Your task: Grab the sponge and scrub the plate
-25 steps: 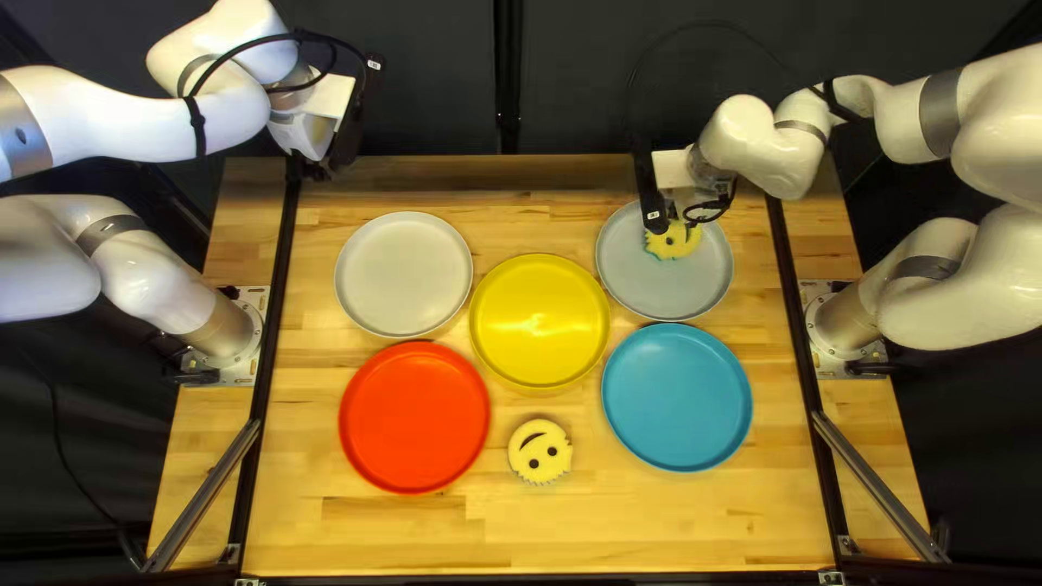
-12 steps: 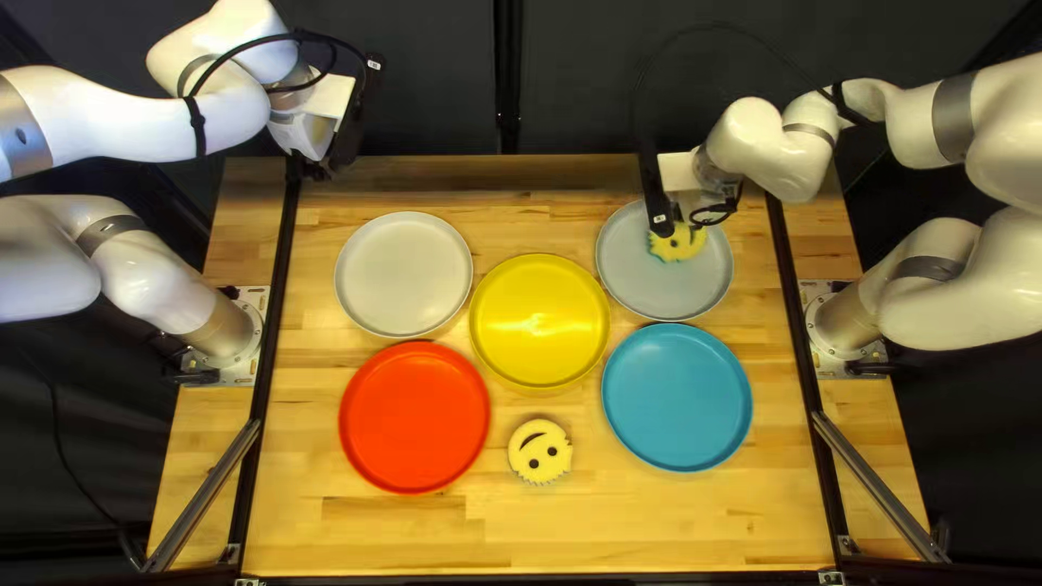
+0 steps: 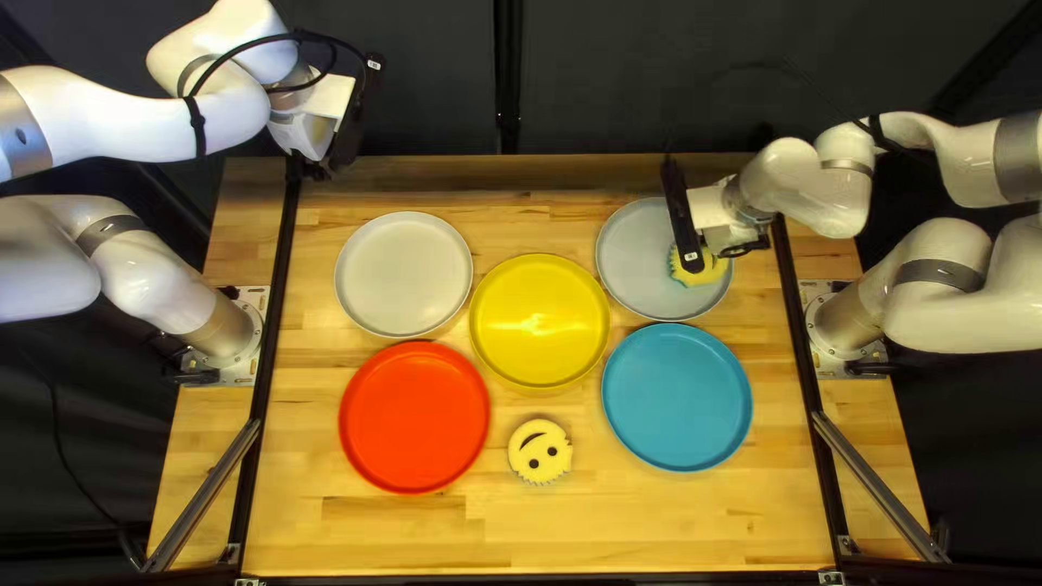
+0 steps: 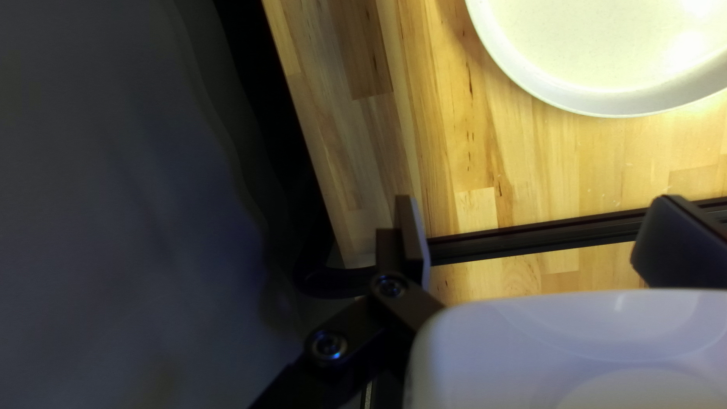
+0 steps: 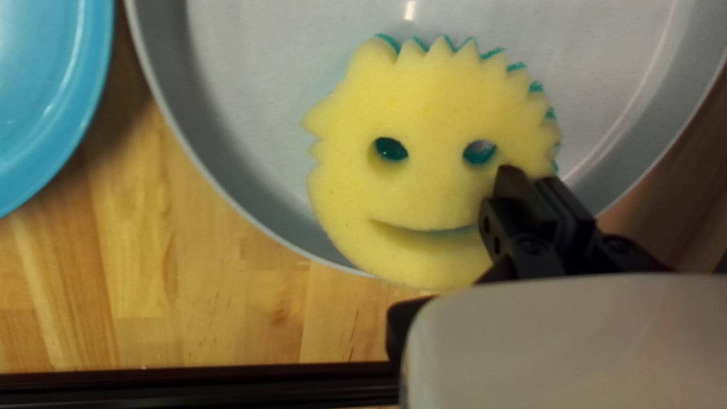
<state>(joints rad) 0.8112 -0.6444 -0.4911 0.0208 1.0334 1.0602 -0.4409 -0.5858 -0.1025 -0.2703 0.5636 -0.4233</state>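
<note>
Yellow sponge (image 3: 700, 274) at the right side of the far-right grey plate (image 3: 638, 244), shifted right and nearer since the earlier frames. Right gripper (image 3: 713, 245) travelled with it; fingers closed together against the sponge. Left gripper (image 3: 316, 169) unmoved beyond far-left plate (image 3: 403, 274), fingers spread wide.

Yellow, teal-edged sponge (image 5: 424, 98); pale grey plate (image 5: 250, 98)

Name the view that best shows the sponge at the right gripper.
The right wrist view: the sponge shows large, with both eye holes and its jagged edge, though the right gripper covers part of one side. The top left view shows it small, partly hidden. The left wrist view doesn't show it.
</note>
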